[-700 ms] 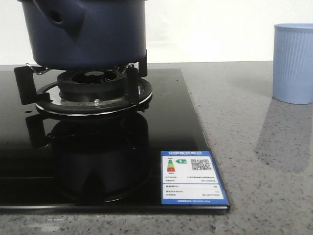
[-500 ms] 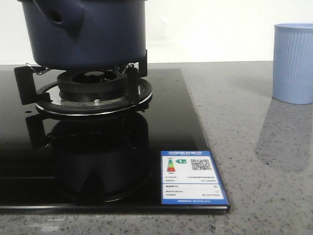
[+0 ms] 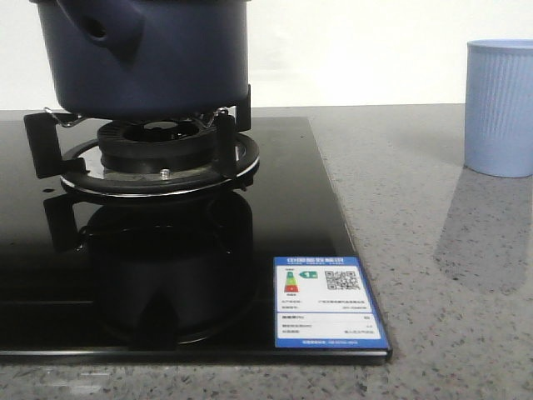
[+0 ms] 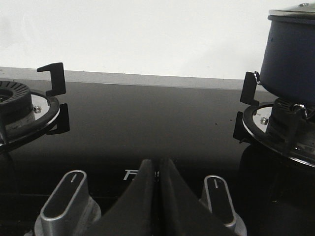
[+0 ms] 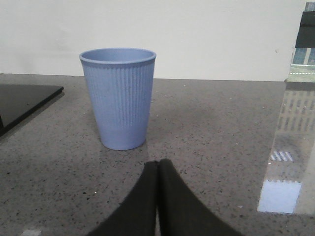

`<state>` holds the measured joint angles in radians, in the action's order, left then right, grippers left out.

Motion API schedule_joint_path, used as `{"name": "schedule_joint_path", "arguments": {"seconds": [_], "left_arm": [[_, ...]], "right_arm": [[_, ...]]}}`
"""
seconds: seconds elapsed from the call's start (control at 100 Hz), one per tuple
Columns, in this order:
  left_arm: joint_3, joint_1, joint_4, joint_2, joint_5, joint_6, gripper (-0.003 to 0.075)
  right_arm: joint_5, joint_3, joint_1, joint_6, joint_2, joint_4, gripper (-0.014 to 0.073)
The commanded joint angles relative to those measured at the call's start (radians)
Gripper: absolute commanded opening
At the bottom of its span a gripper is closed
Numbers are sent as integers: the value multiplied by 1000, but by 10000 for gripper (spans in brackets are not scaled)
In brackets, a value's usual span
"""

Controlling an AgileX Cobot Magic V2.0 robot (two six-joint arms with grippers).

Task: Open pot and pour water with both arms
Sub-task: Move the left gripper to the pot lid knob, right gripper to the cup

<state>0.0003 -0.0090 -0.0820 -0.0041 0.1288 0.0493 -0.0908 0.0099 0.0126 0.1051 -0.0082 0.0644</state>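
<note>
Looking forward from the front view, I see the pot [image 3: 150, 54] seated on the right burner [image 3: 158, 150] of the black cooktop [image 3: 275, 208], and the pale blue cup [image 3: 500, 107] far right on the table [image 3: 433, 250]; neither arm shows.

From my left wrist, my left end effector [image 4: 158, 169] has fingers pressed together, holding nothing, near the knobs [image 4: 66, 199].

From my right wrist, my right end effector [image 5: 157, 172] is likewise pinched together before the cup.

I judge nothing is started; next I must spread the fingers and reach for the lid.
</note>
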Motion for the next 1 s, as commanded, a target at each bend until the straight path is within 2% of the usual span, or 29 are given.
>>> {"name": "schedule_joint_path", "arguments": {"seconds": [0.0,0.27,0.42,0.68,0.81,0.9,0.99], "left_arm": [[33,1,-4,-27,-82,-10,-19],[33,1,-10,-27,-87,-10,-19],[33,1,-39,-27,-87,-10,-19],[33,1,-283,-27,-95,-10,-19],[33,1,-527,-27,-140,-10,-19],[31,1,-658,-27,-176,-10,-19],[5,1,-666,-27,-171,-10,-19]], "right_arm": [[73,26,-5,8,-18,-1,-74],[79,26,-5,8,-18,12,-74],[79,26,-5,8,-18,78,-74],[91,26,-5,8,-18,317,-74],[104,26,-5,8,-18,485,-74],[134,24,-5,8,-18,498,-74],[136,7,-5,8,-18,498,-74]]}}
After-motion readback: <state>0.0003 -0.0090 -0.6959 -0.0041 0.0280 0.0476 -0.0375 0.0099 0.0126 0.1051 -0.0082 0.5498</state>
